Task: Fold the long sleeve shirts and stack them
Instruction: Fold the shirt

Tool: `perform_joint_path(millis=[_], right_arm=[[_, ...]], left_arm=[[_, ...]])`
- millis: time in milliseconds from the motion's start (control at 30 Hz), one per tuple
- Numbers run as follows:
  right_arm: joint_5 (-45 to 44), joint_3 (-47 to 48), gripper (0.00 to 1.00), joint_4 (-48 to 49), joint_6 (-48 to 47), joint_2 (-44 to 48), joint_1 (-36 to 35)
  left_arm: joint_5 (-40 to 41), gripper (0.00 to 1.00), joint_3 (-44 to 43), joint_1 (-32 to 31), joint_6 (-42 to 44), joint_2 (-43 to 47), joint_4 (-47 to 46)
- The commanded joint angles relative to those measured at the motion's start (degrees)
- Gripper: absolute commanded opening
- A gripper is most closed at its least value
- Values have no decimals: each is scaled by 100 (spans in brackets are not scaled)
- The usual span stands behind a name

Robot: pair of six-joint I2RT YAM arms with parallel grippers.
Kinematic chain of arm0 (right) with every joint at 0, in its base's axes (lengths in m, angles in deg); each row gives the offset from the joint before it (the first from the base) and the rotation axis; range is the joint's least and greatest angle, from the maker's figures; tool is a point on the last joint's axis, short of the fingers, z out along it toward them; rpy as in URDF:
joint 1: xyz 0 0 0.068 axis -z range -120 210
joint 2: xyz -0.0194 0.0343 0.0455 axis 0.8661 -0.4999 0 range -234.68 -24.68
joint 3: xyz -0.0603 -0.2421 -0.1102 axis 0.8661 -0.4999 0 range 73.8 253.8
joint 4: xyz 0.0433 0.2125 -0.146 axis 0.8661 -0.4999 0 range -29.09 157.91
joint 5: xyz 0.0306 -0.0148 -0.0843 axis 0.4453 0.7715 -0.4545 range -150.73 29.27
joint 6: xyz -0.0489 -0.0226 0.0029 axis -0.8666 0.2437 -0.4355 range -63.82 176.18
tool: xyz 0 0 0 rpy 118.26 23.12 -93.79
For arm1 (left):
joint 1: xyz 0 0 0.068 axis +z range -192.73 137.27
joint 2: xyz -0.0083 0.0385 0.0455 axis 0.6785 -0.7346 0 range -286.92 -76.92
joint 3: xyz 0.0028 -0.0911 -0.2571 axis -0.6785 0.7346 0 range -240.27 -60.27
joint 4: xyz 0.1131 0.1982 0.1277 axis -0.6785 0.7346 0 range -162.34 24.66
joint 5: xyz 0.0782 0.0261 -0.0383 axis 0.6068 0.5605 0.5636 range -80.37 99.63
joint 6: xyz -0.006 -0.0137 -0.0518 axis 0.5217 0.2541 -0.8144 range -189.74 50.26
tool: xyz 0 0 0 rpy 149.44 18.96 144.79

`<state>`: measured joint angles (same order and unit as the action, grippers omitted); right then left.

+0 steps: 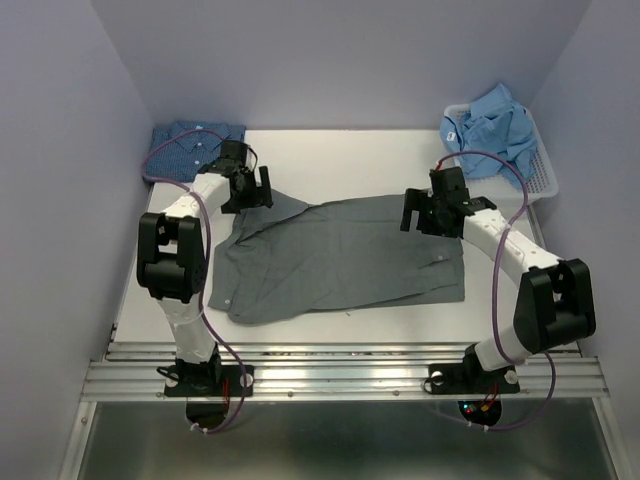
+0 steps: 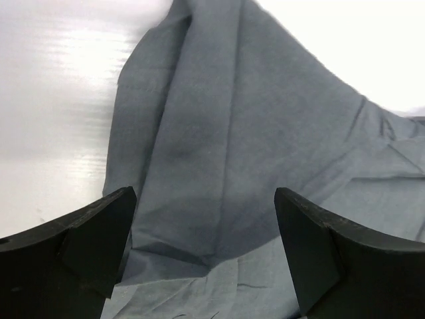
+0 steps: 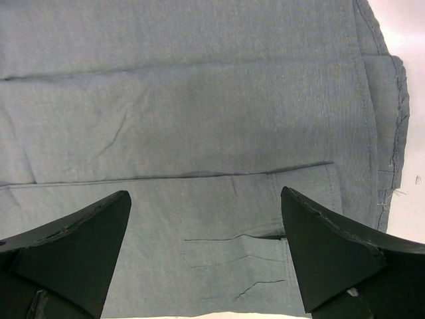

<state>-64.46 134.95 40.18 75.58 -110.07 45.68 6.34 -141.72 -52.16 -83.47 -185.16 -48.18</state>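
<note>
Left gripper [image 1: 252, 192], right gripper [image 1: 418, 215], both spread apart, white table [image 1: 340, 165] below, lilac walls [image 1: 330, 60] behind, creased grey shirt [image 1: 340, 260] lying between.

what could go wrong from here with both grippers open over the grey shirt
1. The left gripper hangs open over a bunched fold of the grey shirt; closing there may pinch several layers and drag the body along.
2. The right gripper is over a sleeve lying on the body; it might catch both, or only the top layer.
3. The shirt's near edge lies close to the table front; a pull that way could slide it off.
</note>
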Motion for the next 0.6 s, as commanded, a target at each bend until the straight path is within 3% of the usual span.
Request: perform_joint_path(millis=[0, 133, 367, 567], right_arm=[[-102, 275, 100, 4, -217, -127, -17], [-84, 275, 100, 13, -279, -180, -17], [-23, 266, 100, 4, -375, -259, -17], [-14, 266, 100, 13, -393, -295, -17]], left_arm=[[-391, 99, 32, -155, 432, 374, -324], [-366, 99, 366, -296, 320, 567, -220], [741, 99, 1095, -340, 21, 1086, 290], [1207, 99, 816, -375, -24, 622, 378]])
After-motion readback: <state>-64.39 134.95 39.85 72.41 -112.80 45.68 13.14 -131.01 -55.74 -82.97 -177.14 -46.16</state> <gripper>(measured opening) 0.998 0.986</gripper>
